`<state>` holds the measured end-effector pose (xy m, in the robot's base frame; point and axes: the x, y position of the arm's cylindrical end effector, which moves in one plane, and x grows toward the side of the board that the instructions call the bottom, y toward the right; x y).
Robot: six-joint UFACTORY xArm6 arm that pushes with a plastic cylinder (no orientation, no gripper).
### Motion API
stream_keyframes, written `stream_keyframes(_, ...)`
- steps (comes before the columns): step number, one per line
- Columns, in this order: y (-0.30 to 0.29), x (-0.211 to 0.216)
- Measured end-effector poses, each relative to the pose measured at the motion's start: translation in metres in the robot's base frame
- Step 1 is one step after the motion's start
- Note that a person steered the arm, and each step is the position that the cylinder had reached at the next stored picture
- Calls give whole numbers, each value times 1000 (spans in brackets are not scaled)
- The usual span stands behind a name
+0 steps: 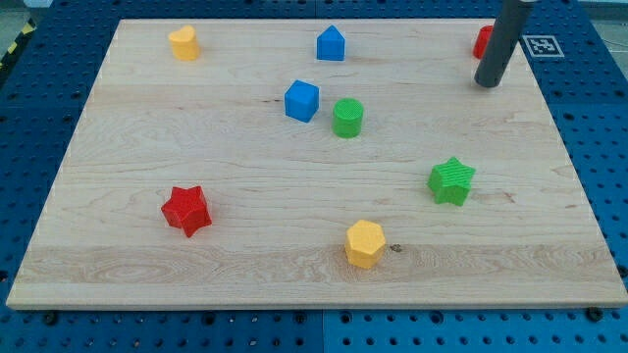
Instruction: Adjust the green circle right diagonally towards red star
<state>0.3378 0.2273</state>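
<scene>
The green circle (pixel 347 118), a short cylinder, stands on the wooden board a little above the middle, just right of a blue cube (pixel 302 100). The red star (pixel 186 210) lies at the lower left, far from the green circle. My tip (pixel 487 82) is at the view's upper right, well to the right of the green circle and slightly higher, touching no block. A red block (pixel 482 41) sits partly hidden behind the rod.
A yellow block (pixel 183 43) lies at the top left, a blue house-shaped block (pixel 331 43) at the top centre, a green star (pixel 450 180) at the right, and a yellow hexagon (pixel 364 243) at the bottom centre. The wooden board (pixel 118 284) lies on a blue pegboard.
</scene>
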Motion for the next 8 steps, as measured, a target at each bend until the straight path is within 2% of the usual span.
stream_keyframes(2,-2,57)
stream_keyframes(3,-25,76)
stream_keyframes(7,-66,65)
stream_keyframes(8,-94,62)
